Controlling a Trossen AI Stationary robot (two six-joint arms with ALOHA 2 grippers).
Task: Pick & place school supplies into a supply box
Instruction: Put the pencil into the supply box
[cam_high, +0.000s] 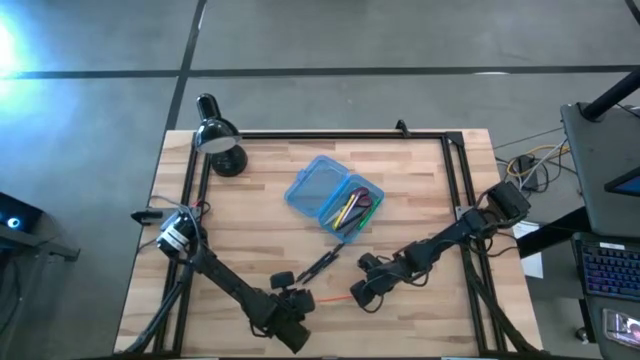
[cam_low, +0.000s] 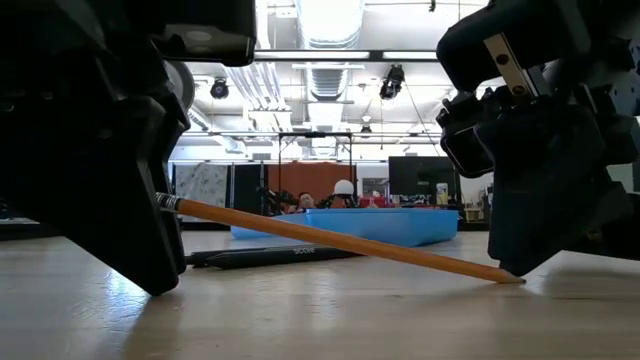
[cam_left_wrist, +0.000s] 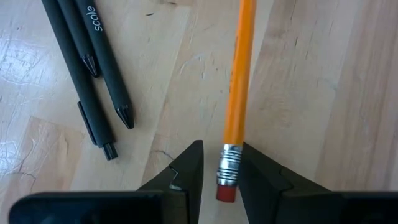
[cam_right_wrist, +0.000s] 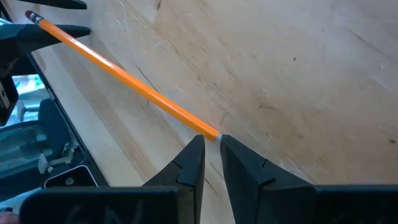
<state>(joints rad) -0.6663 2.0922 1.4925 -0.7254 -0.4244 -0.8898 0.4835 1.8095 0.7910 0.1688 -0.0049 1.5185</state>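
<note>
An orange pencil (cam_high: 335, 298) lies near the table's near edge between my two grippers. My left gripper (cam_left_wrist: 221, 147) is part open around its eraser end, and my right gripper (cam_right_wrist: 212, 138) is shut at its sharpened end. Three black pens (cam_high: 320, 265) lie together on the wood just beyond the pencil. The translucent blue supply box (cam_high: 300, 190) stands open farther back, with green, yellow and purple pens and red-handled scissors (cam_high: 362, 203) inside. My left gripper has the pencil's metal ferrule by the eraser (cam_left_wrist: 229, 163) between its two fingers, which lie across the pencil. This end (cam_low: 166, 201) is lifted off the table, so the pencil slants down toward the other gripper. My right gripper has the pencil's sharpened end (cam_right_wrist: 211, 132) at the free ends of its nearly closed fingers, coming from above. The fingers hide the point itself. That end (cam_low: 512, 279) rests on the table.
A black desk lamp (cam_high: 218, 140) stands at the table's far left corner. A black frame rail (cam_high: 340, 134) runs along the far edge and down both sides. The pens reach right up to the box's near corner.
</note>
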